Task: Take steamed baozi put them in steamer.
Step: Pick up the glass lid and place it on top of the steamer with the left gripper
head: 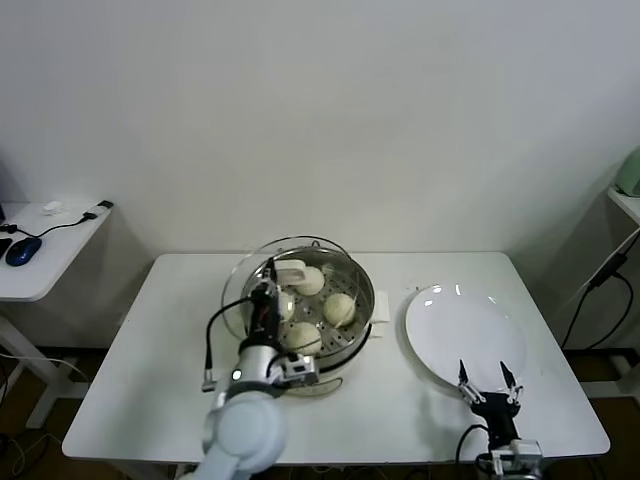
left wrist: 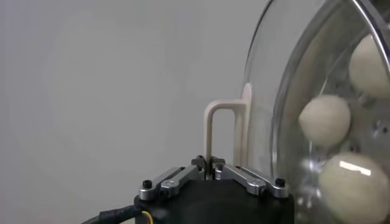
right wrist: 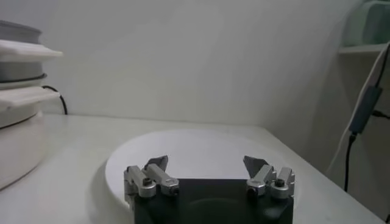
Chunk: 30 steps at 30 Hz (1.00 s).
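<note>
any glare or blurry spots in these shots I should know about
Head view: small bright reflections on the plate rim. Left wrist view: the glass lid held by the left pincer softens the buns behind it, with a glare streak on the nearest. Right wrist view: evenly lit, right pincer sharp.

plain lab room: white table (head: pixel 180 340), side desk (head: pixel 40 265) with mouse (head: pixel 22 250).

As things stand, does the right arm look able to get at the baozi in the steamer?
Probably not yet. The left gripper holds the glass lid by its handle, tilted over the steamer, covering the baozi. The right gripper sits open by the plate.
</note>
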{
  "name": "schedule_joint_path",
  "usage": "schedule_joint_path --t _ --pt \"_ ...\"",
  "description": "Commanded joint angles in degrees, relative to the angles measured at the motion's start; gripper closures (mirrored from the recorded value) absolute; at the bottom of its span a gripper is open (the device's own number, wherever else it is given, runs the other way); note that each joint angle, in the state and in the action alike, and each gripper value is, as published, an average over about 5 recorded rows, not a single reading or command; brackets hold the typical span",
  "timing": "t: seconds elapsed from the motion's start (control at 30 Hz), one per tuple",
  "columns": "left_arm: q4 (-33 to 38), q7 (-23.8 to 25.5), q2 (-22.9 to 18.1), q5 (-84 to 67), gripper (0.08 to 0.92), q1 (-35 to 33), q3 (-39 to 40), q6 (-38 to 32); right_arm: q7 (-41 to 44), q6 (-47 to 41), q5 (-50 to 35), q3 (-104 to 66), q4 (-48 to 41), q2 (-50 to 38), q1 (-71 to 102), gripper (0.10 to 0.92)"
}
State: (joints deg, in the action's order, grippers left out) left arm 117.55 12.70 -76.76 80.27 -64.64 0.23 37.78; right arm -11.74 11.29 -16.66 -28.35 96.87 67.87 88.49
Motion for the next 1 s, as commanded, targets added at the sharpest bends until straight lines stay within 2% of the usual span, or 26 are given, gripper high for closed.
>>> schedule_joint_path --t 0.03,0.5,1.0 --pt "-8.0 0.4 -8.9 7.9 0.862 3.1 7.5 3.1 1.2 1.1 0.2 -3.0 -0.5 1.7 0.7 0.203" --pt "-14.1 -3.3 -9.2 12.0 0.862 2.3 4.6 1.6 2.2 2.8 0.2 -6.1 -1.5 3.9 0.9 0.202" --pt "-14.6 -3.6 -7.2 11.7 0.862 2.5 2.4 1.1 3.4 2.9 0.4 -6.0 -2.0 4.4 0.2 0.203"
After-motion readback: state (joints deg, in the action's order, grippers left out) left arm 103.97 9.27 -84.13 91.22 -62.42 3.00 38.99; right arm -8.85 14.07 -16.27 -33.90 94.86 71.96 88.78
